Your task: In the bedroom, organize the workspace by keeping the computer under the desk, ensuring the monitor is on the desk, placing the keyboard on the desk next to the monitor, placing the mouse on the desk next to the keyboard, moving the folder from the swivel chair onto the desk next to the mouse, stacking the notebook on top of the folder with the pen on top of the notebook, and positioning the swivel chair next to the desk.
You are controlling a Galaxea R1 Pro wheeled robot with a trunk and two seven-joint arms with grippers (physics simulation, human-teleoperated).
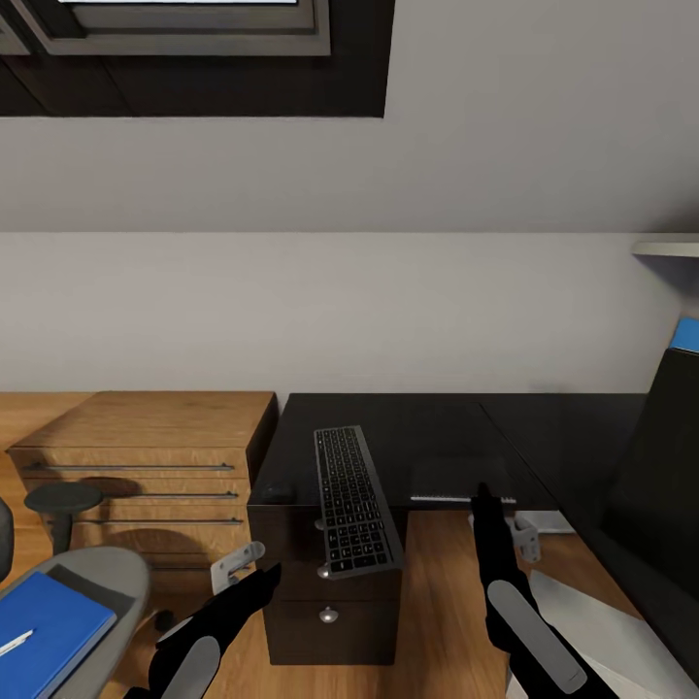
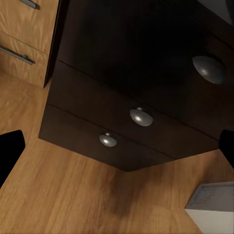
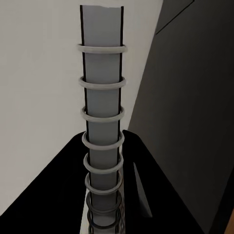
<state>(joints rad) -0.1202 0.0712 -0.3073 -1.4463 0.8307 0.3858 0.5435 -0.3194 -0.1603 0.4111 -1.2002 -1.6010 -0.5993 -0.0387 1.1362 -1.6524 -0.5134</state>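
**Right gripper pinches the notebook at the edge of the black desk**

Nearest, at the bottom of the head view, both black arms reach forward over a wooden floor (image 1: 442, 602). The left gripper (image 1: 238, 568) hangs low in front of the drawers; in the left wrist view its dark fingertips (image 2: 9, 151) sit wide apart at the edges of the picture, so it is spread and holds nothing. That view looks at three silver drawer knobs (image 2: 141, 117) on the black drawer fronts.

The right gripper (image 1: 482, 500) is pressed together on the notebook (image 1: 456, 479), pinching it at its spiral-bound edge. In the right wrist view the grey notebook (image 3: 101, 97) runs away from the fingers (image 3: 141, 165), ringed by its wire coils.

At lower left, the swivel chair (image 1: 92, 573) carries the blue folder (image 1: 49, 626) on its seat, with a small white pen-like object (image 1: 15, 643) lying on the folder. At lower right a pale box, perhaps the computer (image 1: 602, 631), stands on the floor.

Farther in, the desk (image 1: 408, 427) is a black surface. The keyboard (image 1: 351, 500) lies on it lengthwise, its near end overhanging the front edge above the drawers. The notebook is held above the surface just right of the keyboard. The dark monitor (image 1: 650, 476) stands at the far right.

Left of the desk is a light wooden cabinet (image 1: 155, 437). Beyond is a pale wall (image 1: 340, 291).
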